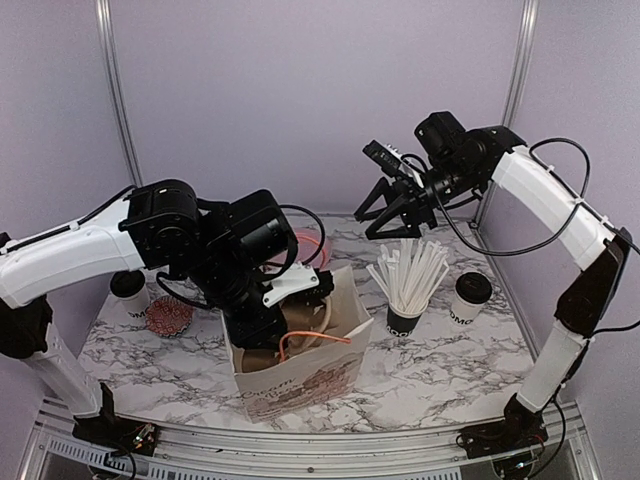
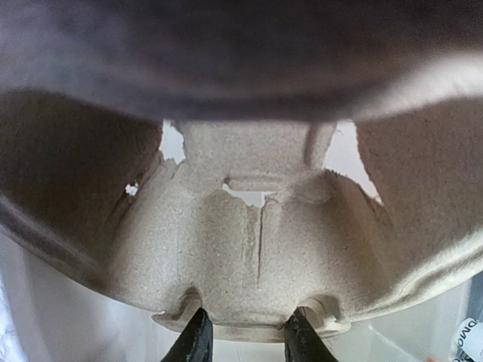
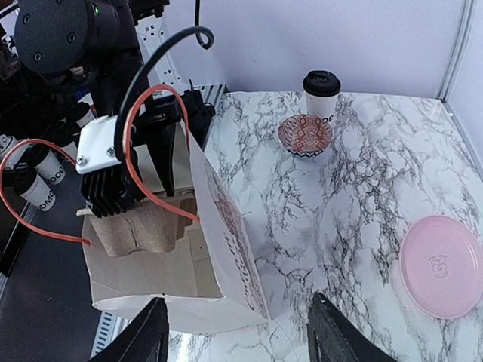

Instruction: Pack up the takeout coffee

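Your left hand (image 2: 246, 332) is clamped on the brown moulded-pulp cup carrier (image 3: 139, 230) at the mouth of the white paper bag (image 3: 230, 249). Your right hand (image 3: 238, 320) hangs high, fingers apart. One white black-lidded takeout cup (image 1: 128, 290) stands on the marble desk (image 1: 450, 370) at left, a second takeout cup (image 1: 472, 295) at right.

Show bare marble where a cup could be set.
Free: marble tabletop between the black cup of white straws and the near edge, and nearside of the patterned red bowl. Crowded: the printed paper bag, where the left end effector holds a beige pulp carrier.
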Tool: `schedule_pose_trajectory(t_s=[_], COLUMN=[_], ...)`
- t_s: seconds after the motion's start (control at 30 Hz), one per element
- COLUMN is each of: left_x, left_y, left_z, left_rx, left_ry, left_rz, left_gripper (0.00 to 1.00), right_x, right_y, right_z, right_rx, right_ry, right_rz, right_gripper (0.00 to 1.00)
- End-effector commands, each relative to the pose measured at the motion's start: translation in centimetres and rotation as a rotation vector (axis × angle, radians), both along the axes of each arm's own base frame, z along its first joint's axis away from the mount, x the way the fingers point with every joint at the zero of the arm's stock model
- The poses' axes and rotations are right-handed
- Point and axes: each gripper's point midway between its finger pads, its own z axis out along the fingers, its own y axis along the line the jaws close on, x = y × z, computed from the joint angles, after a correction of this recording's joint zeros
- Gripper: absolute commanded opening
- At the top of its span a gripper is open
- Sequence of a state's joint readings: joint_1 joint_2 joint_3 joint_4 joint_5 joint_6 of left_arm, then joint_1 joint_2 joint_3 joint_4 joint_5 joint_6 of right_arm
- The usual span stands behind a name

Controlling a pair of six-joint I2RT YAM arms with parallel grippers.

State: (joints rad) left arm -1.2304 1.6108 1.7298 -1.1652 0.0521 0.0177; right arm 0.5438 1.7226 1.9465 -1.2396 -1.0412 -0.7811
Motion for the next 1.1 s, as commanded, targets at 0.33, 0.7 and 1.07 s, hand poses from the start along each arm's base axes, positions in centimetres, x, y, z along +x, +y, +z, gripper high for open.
schedule_pose_trajectory(t_s=[0.33,0.7,1.07], left_x=[-0.1,1.6,2.4], left_y=[1.4,0.8,-2.0], left_z=[-8.6,-6.8,9.4], left_rx=[0.28,0.243,-0.218], left_ry=[0.08,0.003,-0.165], left_rz=[0.008,0.042,0.053], left_gripper=[0.33,0.65,0.75], right_x=[-1.1,-1.1,-0.5], right_y=[-0.4,-0.4,-0.3], right_z=[0.1,0.1,-0.3], right_rx=[0.031,0.034,0.006], right_ry=[-0.02,-0.012,-0.01], right_rz=[0.038,0.046,0.021], right_gripper=[0.6,0.6,0.6])
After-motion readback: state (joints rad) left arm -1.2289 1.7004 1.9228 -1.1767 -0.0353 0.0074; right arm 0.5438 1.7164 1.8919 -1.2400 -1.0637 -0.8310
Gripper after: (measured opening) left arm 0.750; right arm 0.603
